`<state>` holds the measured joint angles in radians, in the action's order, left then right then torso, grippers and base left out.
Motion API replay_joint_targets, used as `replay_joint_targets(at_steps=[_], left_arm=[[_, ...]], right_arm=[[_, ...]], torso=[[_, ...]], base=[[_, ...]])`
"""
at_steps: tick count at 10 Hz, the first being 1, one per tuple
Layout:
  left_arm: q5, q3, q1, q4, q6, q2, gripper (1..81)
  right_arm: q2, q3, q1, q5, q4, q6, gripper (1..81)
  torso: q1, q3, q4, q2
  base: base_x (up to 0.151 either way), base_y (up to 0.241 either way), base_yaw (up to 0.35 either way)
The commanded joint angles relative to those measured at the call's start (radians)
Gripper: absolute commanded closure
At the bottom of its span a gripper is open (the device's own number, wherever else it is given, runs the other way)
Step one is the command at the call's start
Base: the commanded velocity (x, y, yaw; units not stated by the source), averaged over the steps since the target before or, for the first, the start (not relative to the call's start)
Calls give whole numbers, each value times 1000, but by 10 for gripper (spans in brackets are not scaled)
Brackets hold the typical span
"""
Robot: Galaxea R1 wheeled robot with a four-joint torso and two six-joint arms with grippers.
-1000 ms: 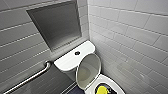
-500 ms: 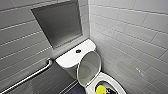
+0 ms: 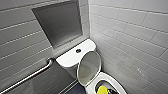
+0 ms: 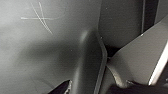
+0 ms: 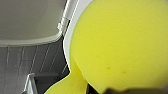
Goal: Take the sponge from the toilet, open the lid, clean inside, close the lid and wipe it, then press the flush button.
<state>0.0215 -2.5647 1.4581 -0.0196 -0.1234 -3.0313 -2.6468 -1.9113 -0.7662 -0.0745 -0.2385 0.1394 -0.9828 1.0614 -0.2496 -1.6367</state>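
Observation:
The white toilet (image 3: pixel 75 56) stands in the tiled corner with its lid (image 3: pixel 88 67) raised and leaning against the tank. Low in the head view, the yellow-green sponge (image 3: pixel 103 90) sits inside the bowl (image 3: pixel 117 83), with my dark right gripper (image 3: pixel 111 91) shut on it. The right wrist view looks along the sponge (image 5: pixel 120 47), with the raised lid (image 5: pixel 30 22) and the bowl's white rim (image 5: pixel 72 27) behind it. A round flush button (image 3: pixel 78 50) sits on the tank top. My left gripper is open, close to a grey surface (image 4: pixel 50 50).
A metal grab bar (image 3: pixel 30 76) slants along the wall left of the toilet. A framed grey metal panel lies above the tank. White tiled wall (image 3: pixel 135 37) closes in tightly on the toilet's right side.

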Motion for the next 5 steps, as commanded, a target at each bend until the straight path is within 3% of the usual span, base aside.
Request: replay_joint_targets(at_steps=[1, 5], left_arm=[[81, 4, 8, 3, -2, 3, 10], [80, 4, 8, 3, -2, 1, 10]], right_arm=[[103, 129, 28, -10, -2, -3, 811], [221, 215, -65, 65, -2, -3, 811]], torso=[[0, 0, 0, 0], [0, 0, 0, 0]], base=[[0, 0, 0], [0, 0, 0]])
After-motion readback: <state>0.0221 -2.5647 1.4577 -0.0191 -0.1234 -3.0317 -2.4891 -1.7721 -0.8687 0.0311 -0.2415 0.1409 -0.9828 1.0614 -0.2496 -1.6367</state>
